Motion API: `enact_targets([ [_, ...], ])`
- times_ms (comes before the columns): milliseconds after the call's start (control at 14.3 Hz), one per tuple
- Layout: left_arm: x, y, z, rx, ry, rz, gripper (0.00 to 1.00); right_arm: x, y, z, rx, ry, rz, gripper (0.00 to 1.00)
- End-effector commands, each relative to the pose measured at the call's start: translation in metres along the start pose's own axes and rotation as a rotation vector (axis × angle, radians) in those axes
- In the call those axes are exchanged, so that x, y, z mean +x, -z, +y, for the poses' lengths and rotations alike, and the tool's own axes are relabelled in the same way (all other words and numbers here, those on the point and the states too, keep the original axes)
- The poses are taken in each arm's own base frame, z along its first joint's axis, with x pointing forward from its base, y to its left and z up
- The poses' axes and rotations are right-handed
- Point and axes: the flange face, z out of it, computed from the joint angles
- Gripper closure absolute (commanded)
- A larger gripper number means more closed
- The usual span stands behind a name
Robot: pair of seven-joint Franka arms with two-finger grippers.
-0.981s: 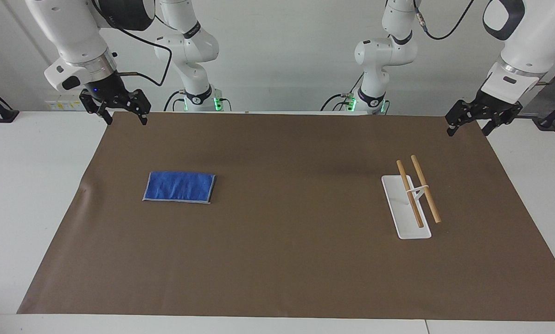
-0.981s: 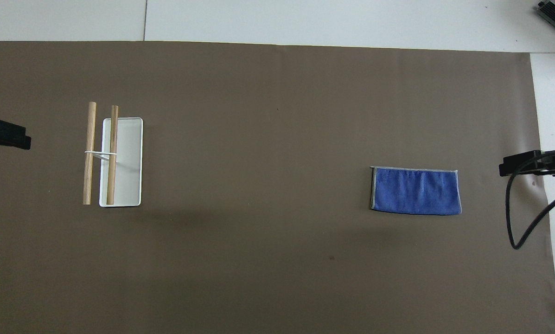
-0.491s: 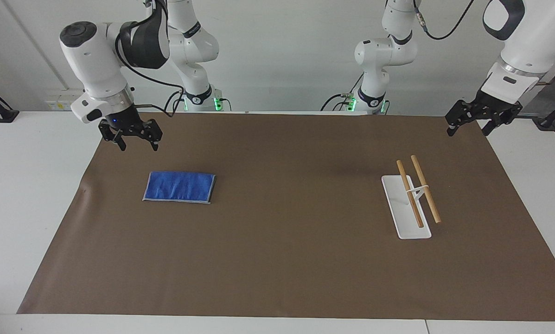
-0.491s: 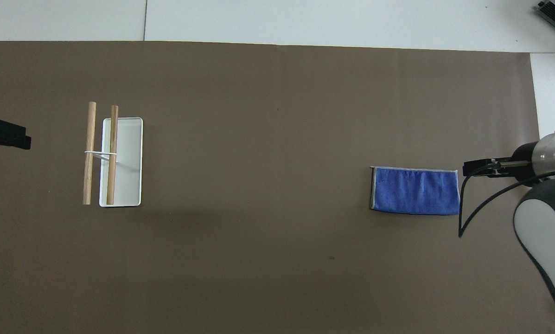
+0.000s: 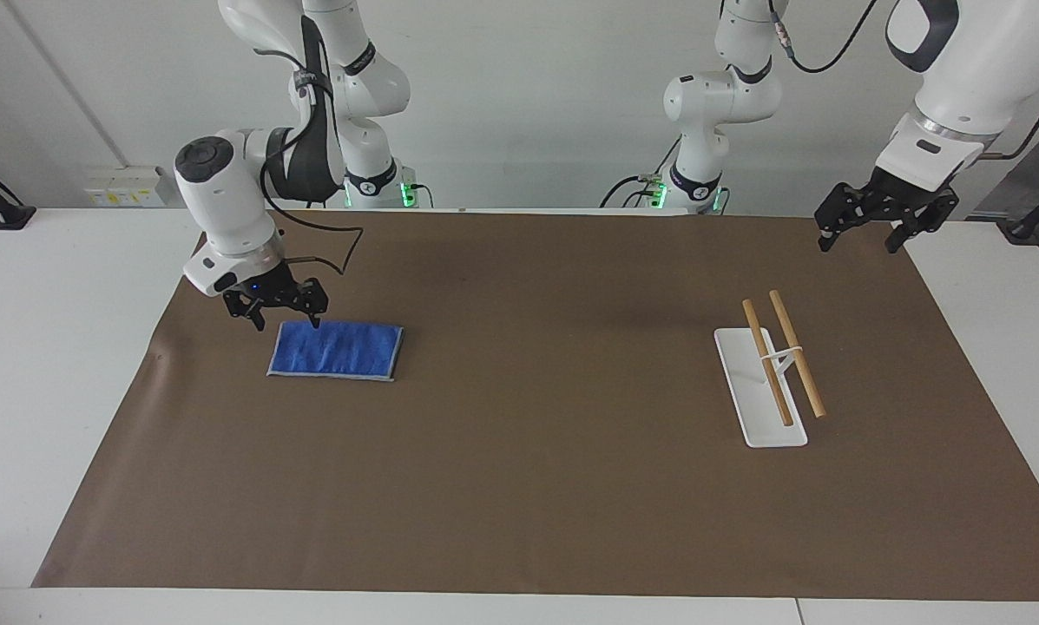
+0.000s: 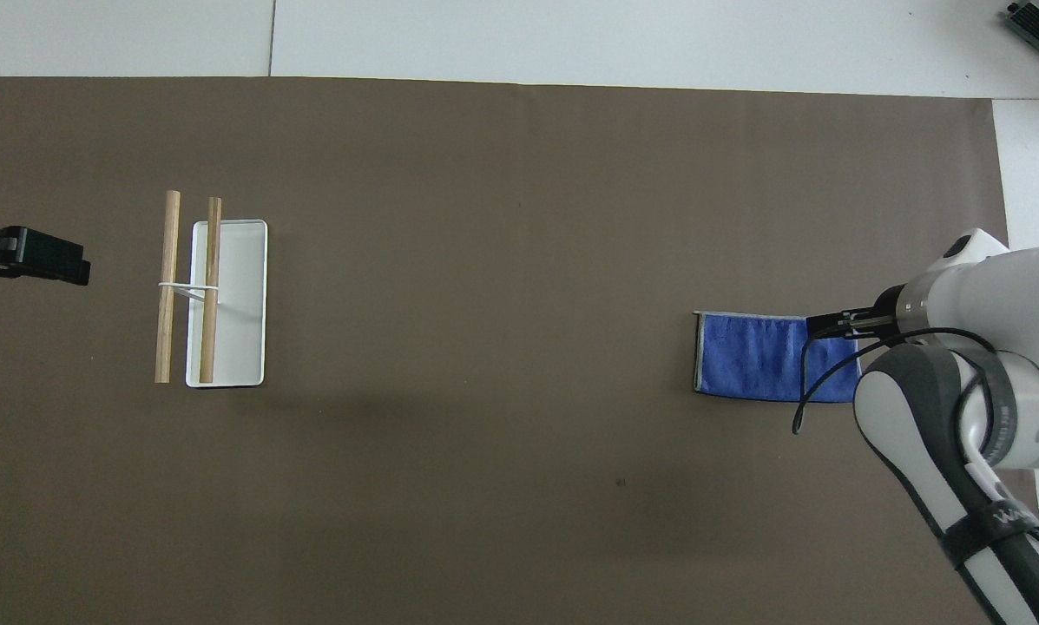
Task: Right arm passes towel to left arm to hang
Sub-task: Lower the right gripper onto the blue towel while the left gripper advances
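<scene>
You have a white tabletop point(image 5: 68, 365) almost wholly covered by a large brown paper sheet point(image 5: 536, 451), leaving white strips bare along its edges. On the sheet, toward the right arm's edge, a small bright-blue terry towel point(image 5: 337, 350) lies flat. Toward the left arm's edge stands a white rectangular base plate point(image 5: 749, 404) carrying two wooden rods point(image 5: 795, 351).
</scene>
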Motion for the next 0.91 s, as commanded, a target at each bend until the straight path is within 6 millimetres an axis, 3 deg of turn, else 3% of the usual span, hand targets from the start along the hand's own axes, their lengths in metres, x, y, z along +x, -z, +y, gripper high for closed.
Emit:
enact_targets([
  [0,-0.013,-0.002,0.019,-0.050,-0.002,-0.011,0.00,-0.004,-0.035,-0.012,0.006,0.038,0.011,0.00],
  [210,-0.017,-0.008,0.043,-0.194,0.216,-0.002,0.00,-0.002,-0.051,-0.017,0.018,0.010,0.032,0.00],
  [350,-0.021,-0.024,0.077,-0.252,0.337,0.020,0.00,-0.008,-0.058,-0.016,0.020,0.012,0.018,0.00],
  [561,-0.027,-0.038,0.108,-0.356,0.542,0.027,0.00,-0.018,-0.077,-0.013,0.023,-0.015,0.026,0.00],
  [841,-0.042,-0.054,0.156,-0.409,0.710,0.043,0.00,-0.020,-0.083,-0.009,0.036,-0.041,0.015,0.00],
])
